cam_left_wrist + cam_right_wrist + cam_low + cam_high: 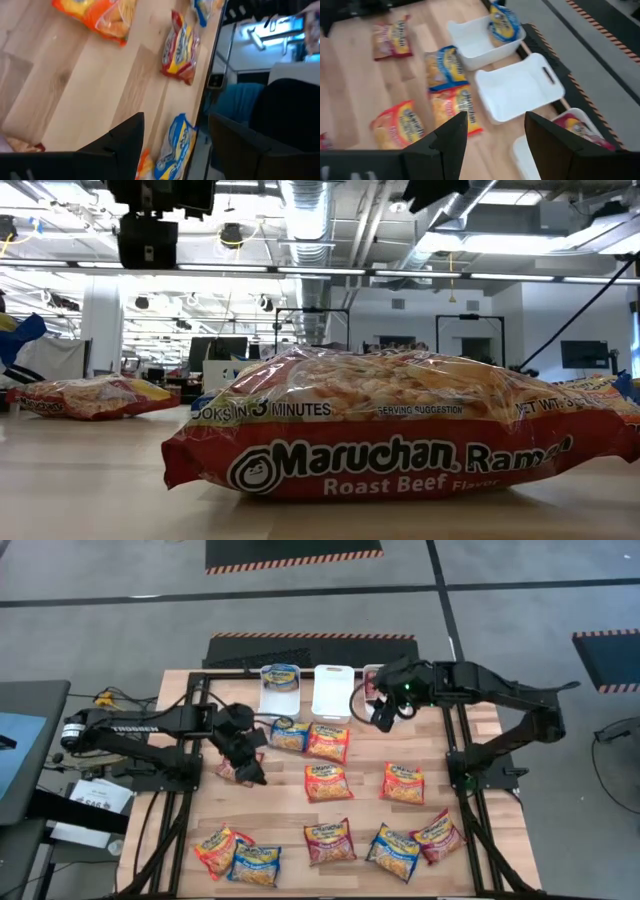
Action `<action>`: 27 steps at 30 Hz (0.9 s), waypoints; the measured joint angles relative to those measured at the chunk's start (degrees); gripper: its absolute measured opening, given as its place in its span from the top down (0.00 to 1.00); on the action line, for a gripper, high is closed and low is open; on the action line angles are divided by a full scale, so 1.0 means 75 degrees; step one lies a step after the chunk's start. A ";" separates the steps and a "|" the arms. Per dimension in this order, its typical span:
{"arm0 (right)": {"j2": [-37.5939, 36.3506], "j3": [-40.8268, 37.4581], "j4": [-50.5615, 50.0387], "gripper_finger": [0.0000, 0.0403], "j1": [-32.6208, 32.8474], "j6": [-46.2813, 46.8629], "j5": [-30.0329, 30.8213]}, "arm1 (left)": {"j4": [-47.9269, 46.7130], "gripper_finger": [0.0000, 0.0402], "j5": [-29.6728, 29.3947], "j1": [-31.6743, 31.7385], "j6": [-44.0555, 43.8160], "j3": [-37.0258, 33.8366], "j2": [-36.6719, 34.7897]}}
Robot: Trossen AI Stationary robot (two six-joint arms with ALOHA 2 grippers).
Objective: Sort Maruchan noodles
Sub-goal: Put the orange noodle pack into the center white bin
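Several Maruchan noodle packets lie flat on the wooden table (360, 815): blue ones (290, 733), orange-red ones (328, 782) and dark red ones (330, 842). Three white trays stand along the far edge. The left tray (280, 690) holds a blue packet (502, 22), the middle tray (520, 87) holds nothing, and the right tray (580, 131) holds a red packet. My left gripper (250, 765) hangs open over a dark red packet (238, 770) at the table's left. My right gripper (385, 715) hangs open just in front of the right tray, with nothing between its fingers.
A black metal frame (190, 740) runs along the table's sides and far edge. In the low view a Roast Beef packet (400, 425) fills the foreground, with another packet (90, 395) to its left. Bare wood shows between the packet rows.
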 joint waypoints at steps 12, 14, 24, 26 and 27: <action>-0.0002 0.0000 0.0050 0.45 0.1008 0.0934 0.0003 | 0.0209 0.48 -0.1184 -0.1449 -0.0120 -0.0140 0.0398; 0.0000 0.0000 0.0084 0.45 0.1059 0.0931 0.0003 | 0.0282 0.48 -0.1184 -0.1691 -0.0133 -0.0160 0.0637; 0.0000 0.0000 0.0045 0.45 0.1106 0.0928 -0.0148 | 0.2491 0.48 -0.1365 -0.1818 0.0043 -0.0157 0.2185; 0.0000 0.0000 0.0024 0.45 0.1106 0.0928 -0.0157 | 0.3208 0.48 -0.1154 -0.1628 0.0066 -0.0157 0.2599; 0.0000 0.0000 0.0026 0.45 0.1106 0.0926 -0.0160 | 0.3623 0.48 -0.1067 -0.1542 0.0061 -0.0157 0.2824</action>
